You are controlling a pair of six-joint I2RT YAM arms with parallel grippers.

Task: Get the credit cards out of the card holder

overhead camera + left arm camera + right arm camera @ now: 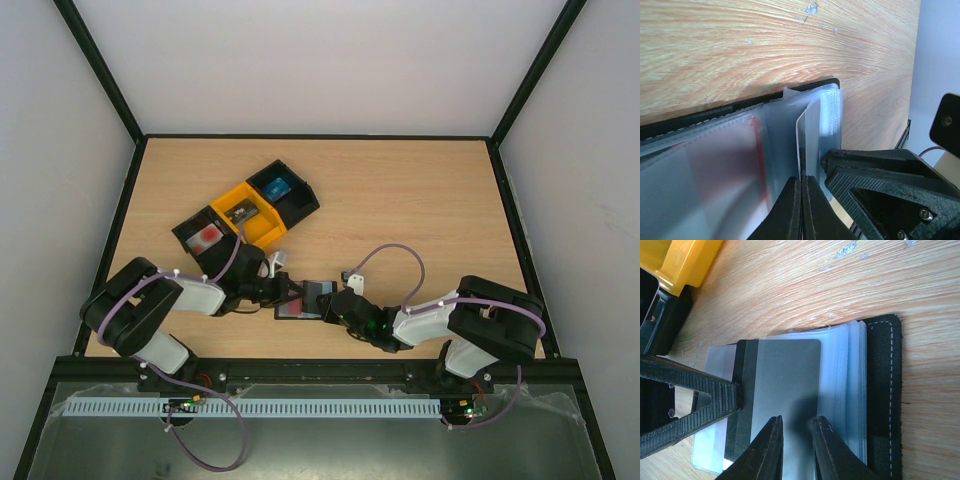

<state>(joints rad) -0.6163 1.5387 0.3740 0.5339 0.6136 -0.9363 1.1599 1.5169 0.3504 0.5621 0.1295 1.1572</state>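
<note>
The card holder lies open & flat on the table, close to its near edge, approx mid-width. We see a black cover w/ pale stitching along the rim. Inside is a stack of clear, glossy plastic sleeves, slightly fanned. A red tint shows thru some sleeves in the left wrist view.

One credit card sticks partway out of the sleeves. It's thin, matt grey, w/ rounded corners and a black stripe along one long side.

The left gripper is closed tight on that card, pinching its stripe edge btwn black ribbed fingers. The right gripper stands over the card's grey face, jaws a small but clear gap apart w/ nothing btwn them. Whether its tips press down we can't tell.

The table is pale wood-grain w/ a few scuffs. Toward its far-left part sits a slanted row: a yellow bin btwn a far black bin w/ sth blue inside and a near black bin w/ sth red.
</note>
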